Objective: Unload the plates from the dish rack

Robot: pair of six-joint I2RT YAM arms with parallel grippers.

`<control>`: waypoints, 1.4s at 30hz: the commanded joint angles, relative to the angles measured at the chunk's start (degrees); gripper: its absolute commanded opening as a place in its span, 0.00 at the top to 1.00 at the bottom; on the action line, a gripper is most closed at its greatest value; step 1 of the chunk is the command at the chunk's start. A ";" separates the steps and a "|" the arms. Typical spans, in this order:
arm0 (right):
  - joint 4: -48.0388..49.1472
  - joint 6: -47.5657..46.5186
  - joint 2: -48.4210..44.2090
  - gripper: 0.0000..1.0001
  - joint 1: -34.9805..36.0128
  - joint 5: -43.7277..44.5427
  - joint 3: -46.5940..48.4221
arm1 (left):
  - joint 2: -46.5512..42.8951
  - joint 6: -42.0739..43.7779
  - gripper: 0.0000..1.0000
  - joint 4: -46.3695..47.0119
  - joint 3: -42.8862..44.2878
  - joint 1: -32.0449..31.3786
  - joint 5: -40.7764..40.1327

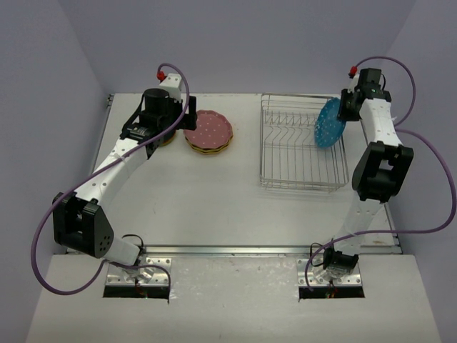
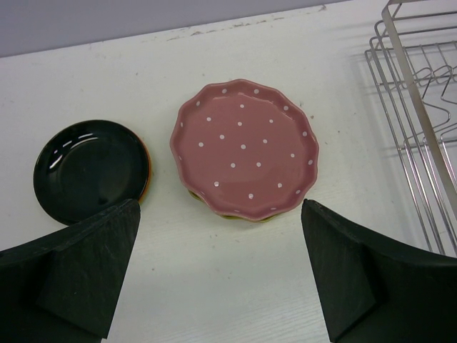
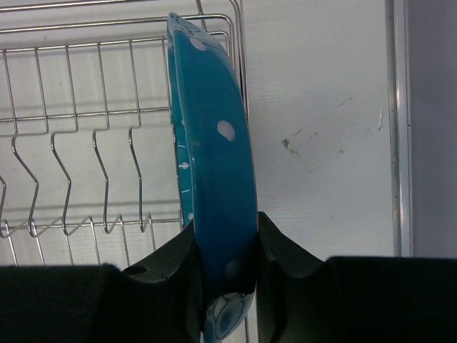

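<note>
Toward the far right corner of the table (image 1: 214,207): silver wire dish rack (image 1: 300,153), grid base, rows of upright slot wires across it. At the rack's right end, nearest the right edge of the table, a teal plate (image 3: 214,164), white-dotted, standing on edge and leaning a little in the overhead view. Pinched at the rim by the right gripper (image 3: 227,241), one finger pressed snug against each face, plate edge rising straight up out of the grip. Cannot tell from either view whether the plate's lower rim sits in a slot or hangs just clear of the wires. Near the far edge, left of centre: pink plate (image 2: 244,148), wavy rim, white dots, lying flat and face up on a yellow plate (image 1: 207,151), with only a sliver of yellow rim showing beneath. Well apart from the rack. Closer to the far left corner: black plate (image 2: 89,170), glossy, lying flat on an orange plate (image 2: 146,175) seen only as a thin rim; largely hidden under the arm in the overhead view. Near the pink stack, not touching it. Above these two stacks, the left gripper (image 2: 220,211) — spread wide, nothing held, pink plate framed between the two dark fingers in the wrist view, black plate just past the left finger.
</note>
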 commanded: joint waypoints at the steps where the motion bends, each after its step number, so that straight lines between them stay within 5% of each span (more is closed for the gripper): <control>1: -1.35 -0.71 0.41 1.00 0.66 -2.23 2.96 | -0.43 0.02 0.06 1.09 0.34 -0.51 0.02; 11: 0.34 -3.47 -3.77 1.00 2.26 1.63 5.42 | -0.95 -1.20 0.00 0.63 0.22 -0.51 -0.16; 32: 15.76 -22.59 -11.36 1.00 14.84 27.69 2.80 | -1.13 -1.64 0.00 -0.78 1.54 -0.51 -1.39; 42: 17.45 -23.28 -14.57 1.00 14.93 28.65 4.56 | -1.24 -2.03 0.00 -1.06 1.99 -0.21 -1.25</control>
